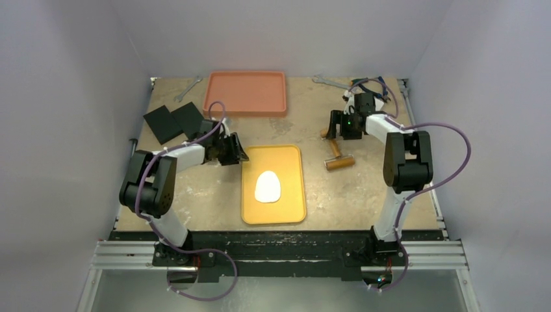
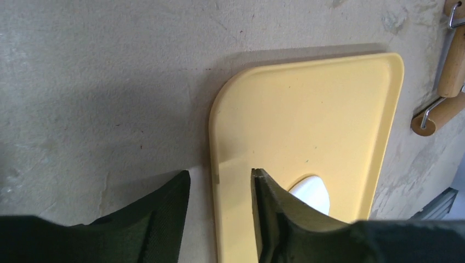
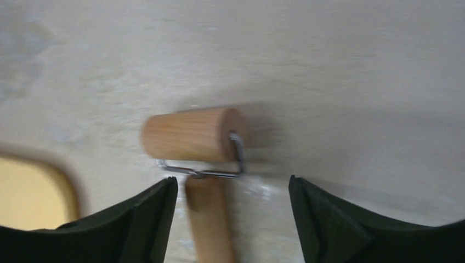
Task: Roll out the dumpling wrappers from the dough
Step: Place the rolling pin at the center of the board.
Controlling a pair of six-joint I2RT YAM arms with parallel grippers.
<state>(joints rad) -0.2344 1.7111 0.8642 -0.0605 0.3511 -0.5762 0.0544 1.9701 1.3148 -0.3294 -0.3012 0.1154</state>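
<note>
An oval slab of white dough [image 1: 267, 186] lies on the yellow tray [image 1: 290, 162]; in the left wrist view the dough [image 2: 312, 193] peeks out behind my right finger. No dumpling wrappers are in view. My left gripper [image 1: 243, 156] [image 2: 220, 176] is open, its jaws either side of the yellow tray's [image 2: 307, 109] left rim, holding nothing. A wooden roller [image 1: 339, 160] lies on the table to the right of the tray. My right gripper [image 1: 333, 134] [image 3: 233, 183] stands open over the roller's handle [image 3: 207, 219], which lies close to the left finger; the drum [image 3: 192, 134] is just ahead.
An orange tray [image 1: 245, 93] sits at the back of the table. Two black squares [image 1: 172, 122] lie at the back left. One wrench [image 1: 188, 88] lies left of the orange tray and another [image 1: 328, 81] to its right. The roller [image 2: 445, 76] also shows at the left wrist view's right edge.
</note>
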